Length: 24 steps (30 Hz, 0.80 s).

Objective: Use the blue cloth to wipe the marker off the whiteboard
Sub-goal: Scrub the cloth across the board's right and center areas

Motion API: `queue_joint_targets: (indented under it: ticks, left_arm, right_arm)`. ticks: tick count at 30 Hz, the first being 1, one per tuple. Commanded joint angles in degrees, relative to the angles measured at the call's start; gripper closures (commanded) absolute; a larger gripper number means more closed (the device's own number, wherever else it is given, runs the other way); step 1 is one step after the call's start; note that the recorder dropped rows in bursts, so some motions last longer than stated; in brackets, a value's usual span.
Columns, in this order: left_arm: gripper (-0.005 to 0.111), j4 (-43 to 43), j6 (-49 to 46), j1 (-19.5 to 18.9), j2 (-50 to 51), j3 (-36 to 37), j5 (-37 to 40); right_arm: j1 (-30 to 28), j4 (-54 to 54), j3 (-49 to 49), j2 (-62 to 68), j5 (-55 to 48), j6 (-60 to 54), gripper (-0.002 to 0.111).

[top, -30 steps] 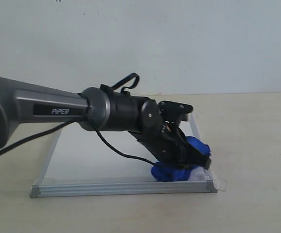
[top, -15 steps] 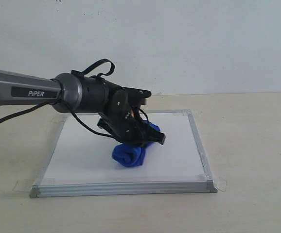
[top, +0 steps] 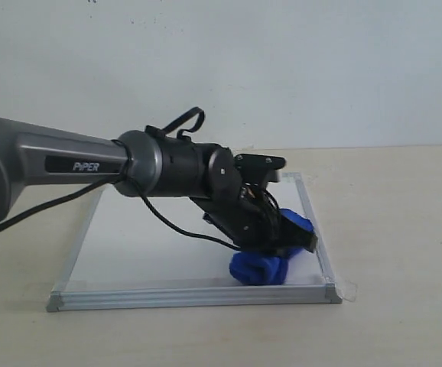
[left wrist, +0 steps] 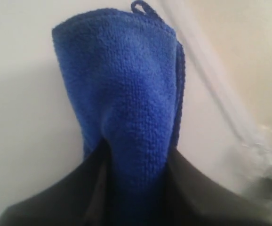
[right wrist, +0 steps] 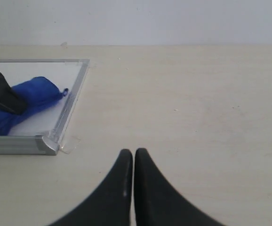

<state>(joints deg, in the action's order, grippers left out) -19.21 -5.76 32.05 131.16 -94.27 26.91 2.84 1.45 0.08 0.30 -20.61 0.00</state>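
The whiteboard (top: 144,245) lies flat on the table, silver frame all round. My left gripper (top: 282,241) reaches across it and is shut on the blue cloth (top: 261,267), pressing it on the board near the front right corner. In the left wrist view the blue cloth (left wrist: 126,94) bulges out between the black fingers (left wrist: 197,188), close to the frame (left wrist: 211,84). No red marker line shows anywhere on the white surface I can see. My right gripper (right wrist: 133,153) is shut and empty over bare table, right of the whiteboard's corner (right wrist: 46,143); the cloth (right wrist: 28,96) shows there too.
Clear tape (top: 347,289) holds the board's front right corner to the beige table (top: 397,229). A black cable (top: 175,225) from the left arm hangs over the board. A plain white wall stands behind.
The left gripper dragged the cloth from the front right corner to the board's middle, then back right toward that corner. No red ink shows in any exterior frame.
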Motion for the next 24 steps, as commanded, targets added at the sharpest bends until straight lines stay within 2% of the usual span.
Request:
queue_joint_targets:
  ticks: [1, 4, 6, 8, 13, 15, 16, 20, 24]
  left_arm:
    - [0.103, -6.26, -7.20, 1.96, 0.23, 0.22, -0.90]
    - [0.103, -3.40, -6.00, 1.15, 0.23, 0.22, -0.37]
    - [0.103, 2.58, -0.59, -0.07, 0.23, 0.22, 0.73]
    - [0.103, 10.81, 6.63, -1.02, 0.23, 0.22, 2.65]
    - [0.103, 37.44, 27.91, -2.89, 0.23, 0.22, 10.76]
    - [0.103, 44.54, 35.90, -3.54, 0.23, 0.22, 13.62]
    - [0.103, 45.18, 38.06, -3.83, 0.09, 0.22, 14.30]
    - [0.103, 40.56, 35.29, -3.99, 0.01, 0.22, 12.35]
    - [0.103, 26.74, 24.56, -2.67, 0.01, 0.22, 6.12]
  right_arm:
    - [-0.29, -0.28, -0.08, -0.30, 0.12, 0.00, 0.107]
    - [-0.29, -0.28, -0.08, -0.30, 0.12, 0.00, 0.107]
    - [-0.29, -0.28, -0.08, -0.30, 0.12, 0.00, 0.107]
    - [-0.29, -0.28, -0.08, -0.30, 0.12, 0.00, 0.107]
    - [-0.29, -0.28, -0.08, -0.30, 0.12, 0.00, 0.107]
    - [-0.29, -0.28, -0.08, -0.30, 0.12, 0.00, 0.107]
    - [-0.29, -0.28, -0.08, -0.30, 0.12, 0.00, 0.107]
    - [-0.29, -0.28, -0.08, -0.30, 0.12, 0.00, 0.107]
    - [-0.29, -0.28, -0.08, -0.30, 0.12, 0.00, 0.107]
